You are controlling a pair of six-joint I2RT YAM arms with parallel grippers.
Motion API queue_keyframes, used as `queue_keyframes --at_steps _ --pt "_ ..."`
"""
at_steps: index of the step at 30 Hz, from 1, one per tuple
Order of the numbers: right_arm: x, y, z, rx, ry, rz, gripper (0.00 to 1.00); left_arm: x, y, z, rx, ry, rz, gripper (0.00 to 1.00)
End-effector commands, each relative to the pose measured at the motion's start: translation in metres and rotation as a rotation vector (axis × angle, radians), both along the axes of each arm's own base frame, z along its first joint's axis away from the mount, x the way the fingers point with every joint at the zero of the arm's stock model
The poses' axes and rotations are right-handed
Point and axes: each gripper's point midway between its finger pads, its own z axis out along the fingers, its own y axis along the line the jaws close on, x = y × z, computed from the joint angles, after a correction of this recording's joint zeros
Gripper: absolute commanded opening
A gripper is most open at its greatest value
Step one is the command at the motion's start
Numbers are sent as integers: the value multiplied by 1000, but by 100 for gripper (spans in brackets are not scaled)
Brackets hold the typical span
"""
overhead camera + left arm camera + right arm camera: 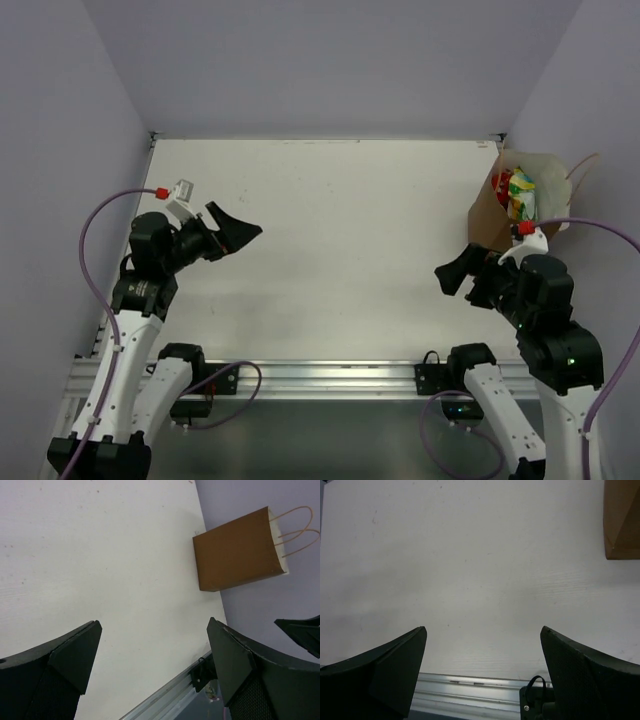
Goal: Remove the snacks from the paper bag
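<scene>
The paper bag (497, 215) stands upright on the tabletop (330, 220), its long axis vertical and its mouth open towards the top camera. It is one bag, and the left wrist view (240, 550) shows two thin loop handles at its pale rim. Inside lie the snacks (520, 192): a red crinkly packet and a green-yellow one can be made out, packed close together. How many there are in all cannot be told, and their print is too small to read.

The bag sits just beyond the right gripper (455, 270) and to its right. Only a brown bottom corner (622, 520) enters the right wrist view, at the upper right. That gripper (483, 630) is spread wide over bare tabletop, with nothing between its fingers.

The left gripper (238, 225) is well apart from the bag, across the tabletop. It points towards the bag and is likewise spread wide (153, 625), pinching nothing.
</scene>
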Motion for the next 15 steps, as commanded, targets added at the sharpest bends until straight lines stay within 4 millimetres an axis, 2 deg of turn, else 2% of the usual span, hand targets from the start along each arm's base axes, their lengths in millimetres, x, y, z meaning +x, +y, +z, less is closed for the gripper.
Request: queue_keyframes --at_steps 1,3,4,6,7,9,10,11,13,14,15 --pt "4 -15 41 -48 -108 -63 99 -2 7 -2 87 -5 11 96" --pt "8 -16 66 -54 -160 -59 99 1 8 1 88 -15 18 94" --pt "8 -21 94 -58 -226 -88 99 4 8 1 92 -15 17 93" --pt "24 -22 118 -56 -245 -107 99 7 6 2 95 -14 9 92" --pt "23 -21 149 -37 -316 -110 99 10 5 1 98 -10 1 91" --pt "44 -20 167 -33 -324 -120 99 12 2 3 94 -16 -10 90" --pt "47 -21 186 -31 -359 -131 99 13 1 2 86 -9 -10 88" --pt "70 -23 182 -55 -314 -155 99 16 0 6 78 -25 -10 86" --pt "87 -29 191 -94 -309 -187 99 20 -1 4 65 -4 -10 84" --pt "107 -37 182 -136 -265 -230 99 22 -3 7 56 -12 -16 84" --pt "116 -42 182 -170 -257 -250 99 23 -6 7 44 -7 -36 84"
